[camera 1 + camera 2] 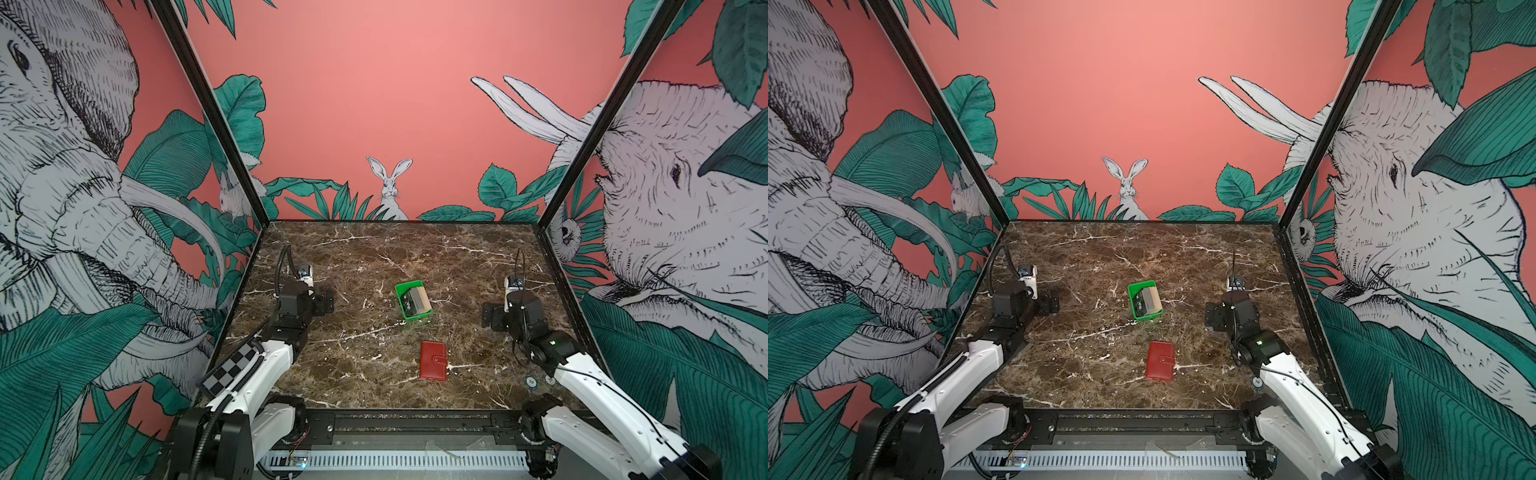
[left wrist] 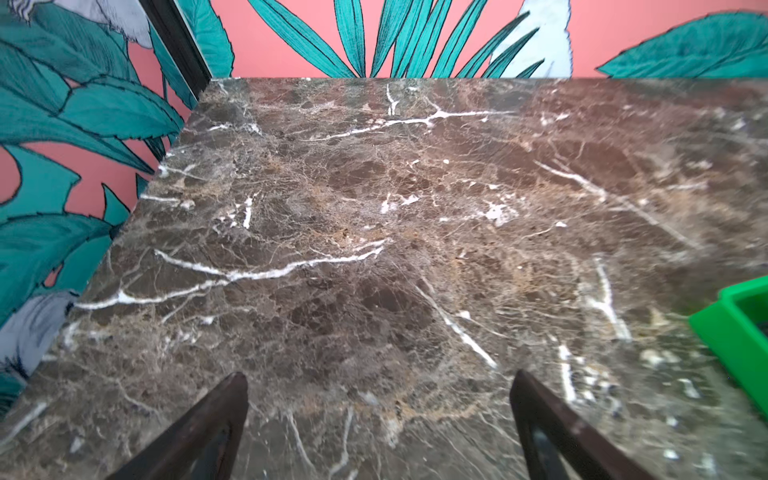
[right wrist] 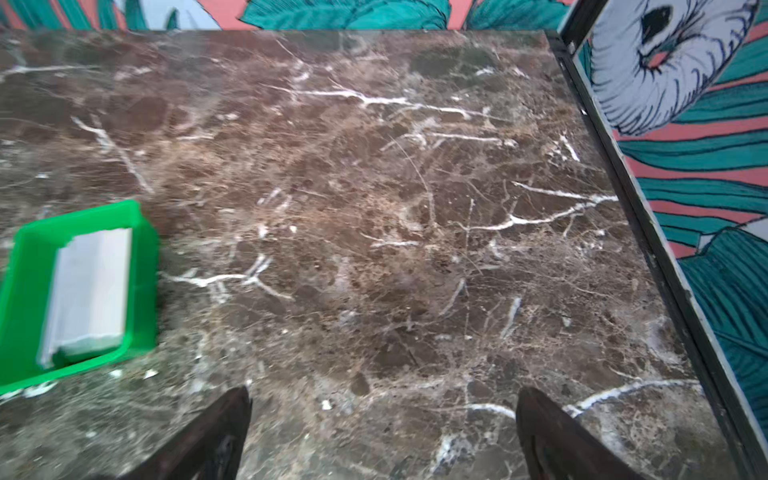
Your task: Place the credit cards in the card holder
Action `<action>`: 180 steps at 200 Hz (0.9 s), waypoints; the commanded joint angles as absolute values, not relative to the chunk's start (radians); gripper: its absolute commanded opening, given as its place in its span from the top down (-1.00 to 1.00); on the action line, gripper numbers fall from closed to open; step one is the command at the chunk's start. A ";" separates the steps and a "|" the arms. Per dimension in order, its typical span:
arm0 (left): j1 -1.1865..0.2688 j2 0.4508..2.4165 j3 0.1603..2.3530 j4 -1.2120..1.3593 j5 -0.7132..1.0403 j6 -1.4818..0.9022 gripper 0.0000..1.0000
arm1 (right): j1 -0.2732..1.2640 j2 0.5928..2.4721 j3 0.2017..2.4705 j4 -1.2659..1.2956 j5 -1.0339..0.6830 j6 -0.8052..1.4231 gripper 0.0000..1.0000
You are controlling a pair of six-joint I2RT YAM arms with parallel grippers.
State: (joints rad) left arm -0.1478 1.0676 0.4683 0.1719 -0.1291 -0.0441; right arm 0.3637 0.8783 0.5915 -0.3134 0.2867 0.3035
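At table (image 1: 374, 257) centre — green tray (image 1: 400, 302), credit cards (image 1: 415, 300) stacked inside, dark beside pale. Red card holder (image 1: 433, 360) closed, flat on table at 6 o'clock from tray, apart from it. Flanking tray: left gripper (image 2: 378, 374) at 9 o'clock, right gripper (image 3: 385, 388) at 3 o'clock — both jaws wide, holding nothing, well apart from tray.

The tabletop (image 1: 374, 257) looks like polished brown marble with white veins, smooth with a slight sheen. The tray (image 1: 400, 296) is bright green plastic, smooth and a bit glossy. The card holder (image 1: 433, 360) reads as red leather-look stuff, fairly matt. The credit cards (image 1: 411, 305) look like thin plastic, some dark, some pale. The arm shells (image 1: 266, 365) are smooth white plastic with matt black joints.
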 commanded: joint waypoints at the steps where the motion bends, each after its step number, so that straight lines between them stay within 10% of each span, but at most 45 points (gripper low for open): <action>1: -0.120 1.120 0.433 0.374 -0.152 0.075 -0.98 | 0.304 0.907 0.581 -0.178 0.246 0.225 -0.95; 180: -0.007 1.564 0.381 0.957 -0.026 0.073 -0.98 | 0.106 1.209 0.440 0.362 0.279 0.062 -0.96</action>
State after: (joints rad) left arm -0.0120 1.5585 0.3717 0.8898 -0.0540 0.0471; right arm 0.1177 1.1900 0.4644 0.2409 0.2680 0.0853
